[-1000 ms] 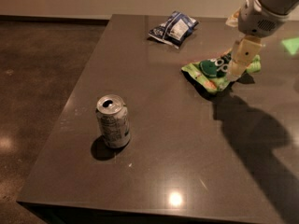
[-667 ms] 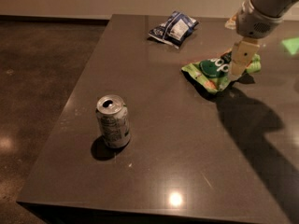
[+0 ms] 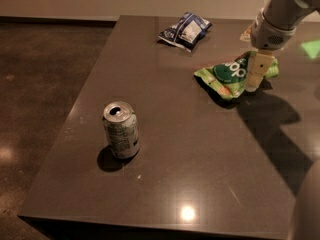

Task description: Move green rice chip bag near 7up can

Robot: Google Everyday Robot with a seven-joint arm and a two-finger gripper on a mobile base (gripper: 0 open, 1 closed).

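At the far left, a dark, glossy brown floor (image 3: 40, 84) is seen beside a large rectangular table with a smooth grey-brown top (image 3: 200, 169). On the left half of that top, towards the near edge, a small pale green-and-silver aluminium 7up can (image 3: 120, 130) is stood upright, its silver top and open pull-tab hole turned to the camera and a round shadow cast at its foot. Further right, close to the far edge, a crinkled dark blue and white snack bag (image 3: 186, 30) is laid flat, well apart from the can. To the right of it and nearer the camera, the crinkled bright lime-green rice chip bag (image 3: 222, 76) with a dark green round logo and white lettering is found on the right part of the table, well apart from the can, with a dark shadow shown under its left end. The two-finger gripper (image 3: 251, 86) is lowered from above towards the right part of this bag, and its cream-coloured fingers (image 3: 257, 66) are seen wide open above the crumpled foil, with green showing on either side of them. Above them, a thick grey-white arm (image 3: 282, 11) is carried up to the top right corner. A broad shadow of the arm is thrown across the table's right side.
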